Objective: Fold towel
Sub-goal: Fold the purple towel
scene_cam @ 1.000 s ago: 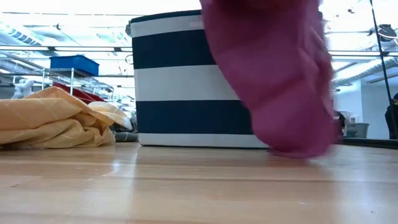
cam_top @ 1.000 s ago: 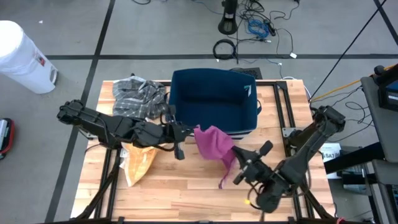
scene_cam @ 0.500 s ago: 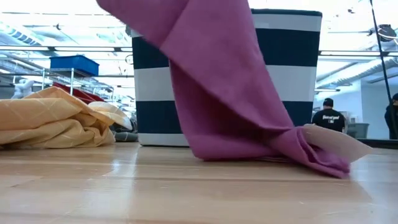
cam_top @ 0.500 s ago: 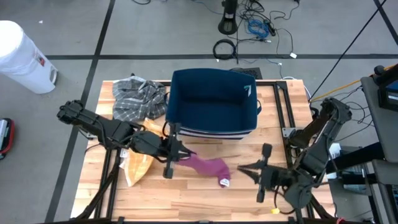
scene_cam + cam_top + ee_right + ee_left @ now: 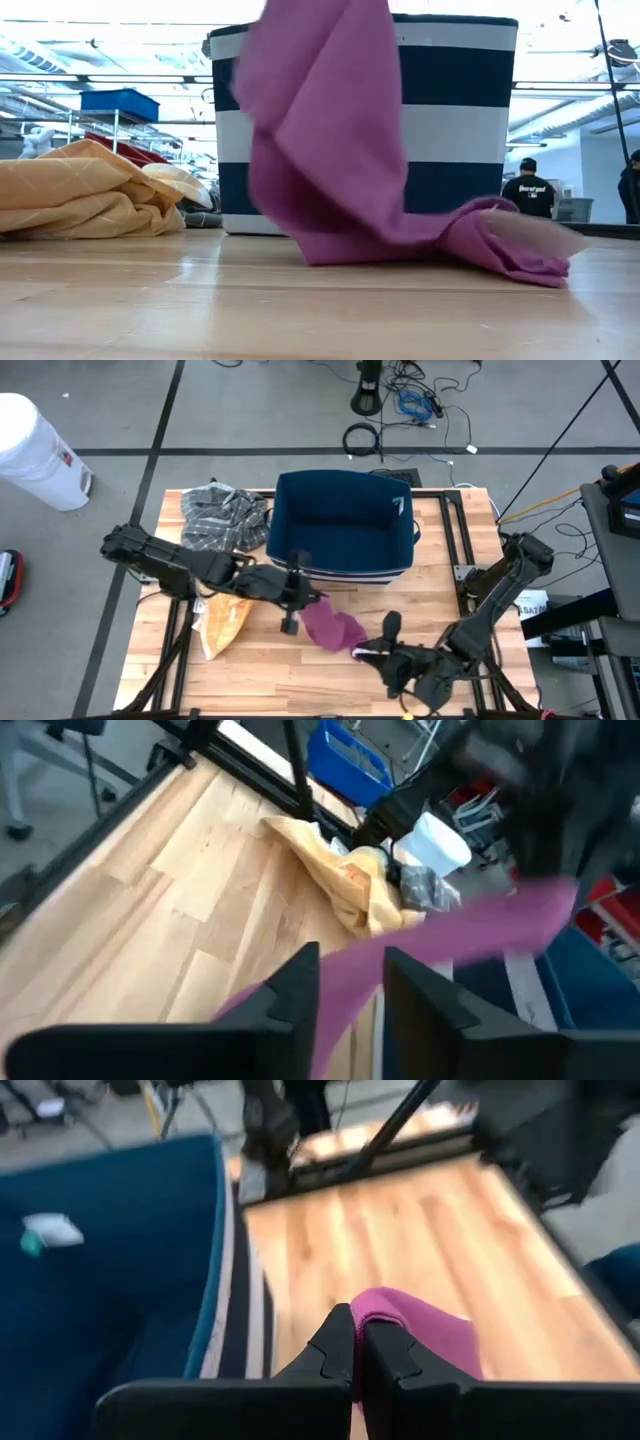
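The magenta towel [image 5: 332, 628] hangs from my left gripper [image 5: 296, 602], which is shut on it just in front of the basket. In the low view the towel [image 5: 320, 130] drops from above, and its lower end with a white tag [image 5: 530, 232] lies on the table. My right gripper [image 5: 384, 650] is open at that tag end. In the right wrist view its gripper [image 5: 350, 965] has a finger on each side of a strip of the towel [image 5: 470, 935]. My left gripper pinches a bunched upper part of the towel [image 5: 392, 1312] between its two shut fingers [image 5: 340, 1352]; how many layers, I cannot tell. The towel hangs slack below it, with the tag end [image 5: 500, 252] resting on the table. My right gripper: whether its fingers touch the strip cannot be told.
A navy and white striped basket [image 5: 345, 525] stands at the far middle of the table. A yellow cloth [image 5: 225, 622] lies near the left arm, and a grey plaid cloth [image 5: 220, 515] at the far left corner. People [image 5: 528, 188] stand in the room behind.
The towel went from hanging lifted to lying stretched on the table, then its upper part rose again while the tag end stayed down. My left gripper dipped toward the near edge, then moved back up toward the basket. My right gripper drew right, then came left to the tag end.
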